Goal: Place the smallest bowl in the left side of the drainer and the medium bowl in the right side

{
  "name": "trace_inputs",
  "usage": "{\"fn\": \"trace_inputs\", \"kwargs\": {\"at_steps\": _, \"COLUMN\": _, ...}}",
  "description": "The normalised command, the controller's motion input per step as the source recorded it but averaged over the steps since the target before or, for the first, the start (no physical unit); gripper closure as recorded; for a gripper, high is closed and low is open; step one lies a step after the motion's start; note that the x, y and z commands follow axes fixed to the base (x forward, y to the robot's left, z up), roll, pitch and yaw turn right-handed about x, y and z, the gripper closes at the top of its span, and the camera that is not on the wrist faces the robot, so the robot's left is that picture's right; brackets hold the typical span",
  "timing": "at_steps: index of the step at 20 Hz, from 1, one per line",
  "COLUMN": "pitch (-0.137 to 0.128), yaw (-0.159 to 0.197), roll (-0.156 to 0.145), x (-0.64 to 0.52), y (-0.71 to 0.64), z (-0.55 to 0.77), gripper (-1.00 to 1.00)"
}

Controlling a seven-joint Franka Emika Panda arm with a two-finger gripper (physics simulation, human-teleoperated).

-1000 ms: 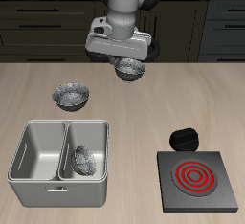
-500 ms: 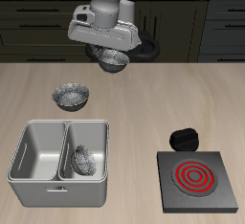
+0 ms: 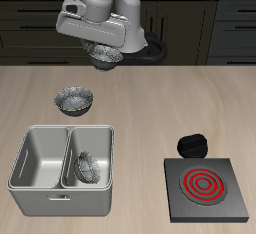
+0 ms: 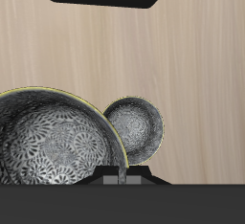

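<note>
At the front of the table (image 3: 160, 108) sat the drainer (image 3: 40, 130), and the smallest bowl (image 3: 87, 166) lay tilted in its compartment nearer the stove (image 3: 205, 185); the other compartment was empty. Farther back, the largest bowl (image 3: 74, 100) rested upright on the bare wood. High above the table's back edge, the tool (image 3: 107, 50) was clamped on the rim of the medium bowl (image 3: 108, 58), which hung beneath it well clear of everything. In the wrist view that bowl (image 4: 53, 137) filled the space next to the tool (image 4: 116, 178), with the largest bowl (image 4: 136, 127) seen past its edge.

We judged the risks as follows. A grip on one side of a smooth rim is thin, so a quick swing could let the bowl pivot or slip free. The path down to the empty compartment passed over the largest bowl, and a low carry might clip it. A drop too near the dividing wall could leave the bowl perched on it or tipped onto the smallest bowl.
</note>
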Motion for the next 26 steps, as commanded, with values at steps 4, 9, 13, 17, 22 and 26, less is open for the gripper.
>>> {"fn": "trace_inputs", "kwargs": {"at_steps": 4, "pitch": -0.004, "yaw": 0.038, "roll": -0.023, "x": 0.28, "y": -0.11, "z": 0.20, "gripper": 1.00}}
{"fn": "trace_inputs", "kwargs": {"at_steps": 9, "pitch": 0.026, "yaw": 0.010, "roll": -0.037, "x": 0.52, "y": -0.17, "z": 0.15, "gripper": 1.00}}
{"fn": "trace_inputs", "kwargs": {"at_steps": 13, "pitch": 0.030, "yaw": -0.044, "roll": -0.027, "x": 0.38, "y": -0.12, "z": 0.09, "gripper": 1.00}}
{"fn": "trace_inputs", "kwargs": {"at_steps": 17, "pitch": 0.006, "yaw": -0.009, "roll": -0.011, "x": 0.49, "y": -0.15, "z": 0.22, "gripper": 1.00}}
{"fn": "trace_inputs", "kwargs": {"at_steps": 22, "pitch": 0.011, "yaw": 0.002, "roll": 0.008, "x": 0.39, "y": -0.02, "z": 0.14, "gripper": 1.00}}
{"fn": "trace_inputs", "kwargs": {"at_steps": 26, "pitch": 0.012, "yaw": -0.018, "roll": -0.002, "x": 0.34, "y": -0.04, "z": 0.13, "gripper": 1.00}}
